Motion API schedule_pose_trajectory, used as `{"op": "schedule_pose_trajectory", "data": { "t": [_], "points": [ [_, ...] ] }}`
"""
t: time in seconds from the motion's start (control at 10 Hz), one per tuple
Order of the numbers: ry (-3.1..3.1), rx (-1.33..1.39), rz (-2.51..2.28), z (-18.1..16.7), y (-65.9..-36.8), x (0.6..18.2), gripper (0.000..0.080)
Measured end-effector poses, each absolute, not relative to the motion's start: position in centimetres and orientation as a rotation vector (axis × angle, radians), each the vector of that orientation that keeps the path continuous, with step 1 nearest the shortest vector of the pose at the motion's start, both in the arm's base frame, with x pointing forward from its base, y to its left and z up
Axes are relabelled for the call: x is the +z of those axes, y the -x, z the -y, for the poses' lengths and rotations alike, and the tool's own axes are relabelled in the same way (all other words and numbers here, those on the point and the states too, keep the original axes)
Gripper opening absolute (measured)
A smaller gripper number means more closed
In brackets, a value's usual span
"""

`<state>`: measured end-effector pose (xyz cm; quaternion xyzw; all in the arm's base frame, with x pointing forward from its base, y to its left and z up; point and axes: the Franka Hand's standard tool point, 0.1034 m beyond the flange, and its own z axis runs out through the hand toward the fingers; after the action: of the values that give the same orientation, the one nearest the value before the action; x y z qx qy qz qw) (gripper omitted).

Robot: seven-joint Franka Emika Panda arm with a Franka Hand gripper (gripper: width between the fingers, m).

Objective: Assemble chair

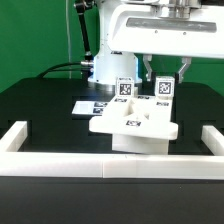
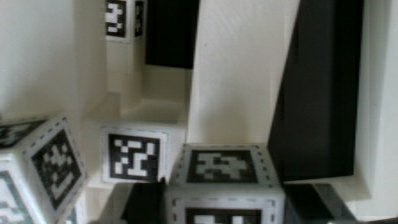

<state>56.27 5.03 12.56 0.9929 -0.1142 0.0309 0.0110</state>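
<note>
White chair (image 1: 133,128) directly beneath tool (image 1: 164,72)

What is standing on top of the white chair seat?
On the chair seat stand two tagged legs. The gripper covers the right leg's top; their joints cannot be seen.

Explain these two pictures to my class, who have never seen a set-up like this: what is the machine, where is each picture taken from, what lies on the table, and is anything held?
The machine is a robot arm ending in a gripper with two jaws. The exterior view comes from a camera off the arm, facing the black table. On it stands a partly built white toy chair with black-and-white square tags, inside a low white border wall. Behind the chair lies a flat marker board. The jaws are shut, seemingly on one upright chair post, though the contact itself is hard to see. The wrist view is a blurry close-up from a camera on the arm, showing tagged chair pieces.
</note>
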Motion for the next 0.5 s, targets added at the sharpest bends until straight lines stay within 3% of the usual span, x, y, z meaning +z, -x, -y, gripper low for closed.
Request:
{"op": "schedule_pose_trajectory", "data": {
  "t": [0.5],
  "points": [
    [-3.074,0.100,0.570,-5.13,-56.40,12.55,0.0287]
  ]
}}
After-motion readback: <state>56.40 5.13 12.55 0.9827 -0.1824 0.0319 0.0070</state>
